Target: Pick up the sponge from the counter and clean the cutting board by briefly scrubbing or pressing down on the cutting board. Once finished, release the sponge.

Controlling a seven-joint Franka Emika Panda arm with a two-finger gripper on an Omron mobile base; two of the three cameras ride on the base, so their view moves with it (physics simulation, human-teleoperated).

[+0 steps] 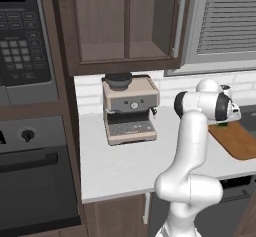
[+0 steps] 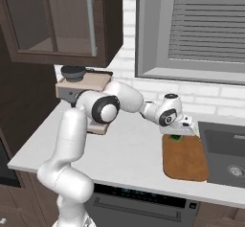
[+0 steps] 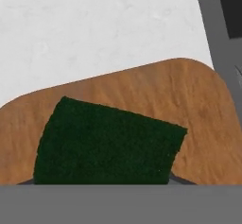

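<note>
— Where is the sponge now?

— Over the far end of the cutting board, right under the gripper. From the right base camera it is a dark green speck at the board's back edge, beside the sink. The hand camera looks straight down its green face, with the wood grain behind it and the pale counter beyond.

— Is the gripper holding it?

— I cannot tell. The fingertips are hidden and the sponge covers where they would be. It probably sits between them, but that is a guess.

— How will it handle?

— Light and soft, I judge. It should squash under pressure and spring back. Best held across its narrow sides, so the broad face meets the board.
</note>
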